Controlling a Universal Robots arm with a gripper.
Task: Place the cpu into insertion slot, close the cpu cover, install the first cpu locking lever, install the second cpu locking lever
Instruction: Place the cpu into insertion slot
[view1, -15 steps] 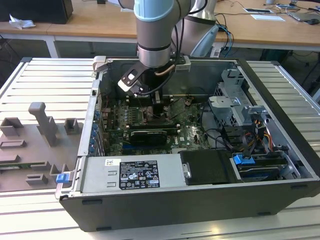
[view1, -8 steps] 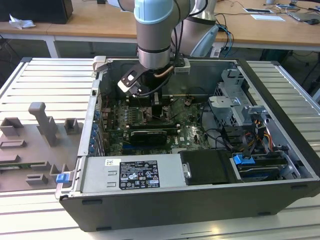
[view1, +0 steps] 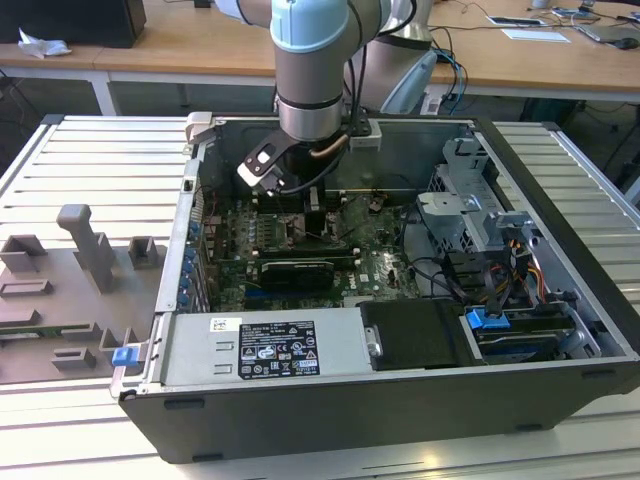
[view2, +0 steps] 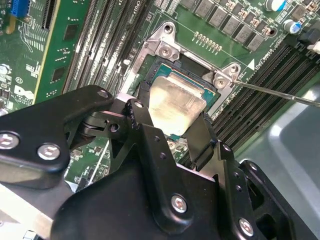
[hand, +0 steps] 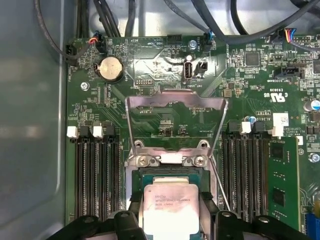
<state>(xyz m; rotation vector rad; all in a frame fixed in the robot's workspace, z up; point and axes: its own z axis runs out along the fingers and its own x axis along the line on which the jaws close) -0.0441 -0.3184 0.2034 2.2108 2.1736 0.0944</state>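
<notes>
While my gripper (view2: 171, 109) is pinching the cpu (view2: 176, 100) between narrow fingers (view2: 141, 100), I'm seeing it over the insertion slot (view2: 175, 64), upper centre in the exterior view; cpu cover (hand: 150, 101) is standing open beside it.

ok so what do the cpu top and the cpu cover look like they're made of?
The cpu: top looks like metal, pale silver-beige, matte with a soft glare in the second wrist view; plating can't be told. The cpu cover: thin stamped sheet metal, bare silvery-grey, satin, with bent edges and a cut-out centre, probably steel.
</notes>
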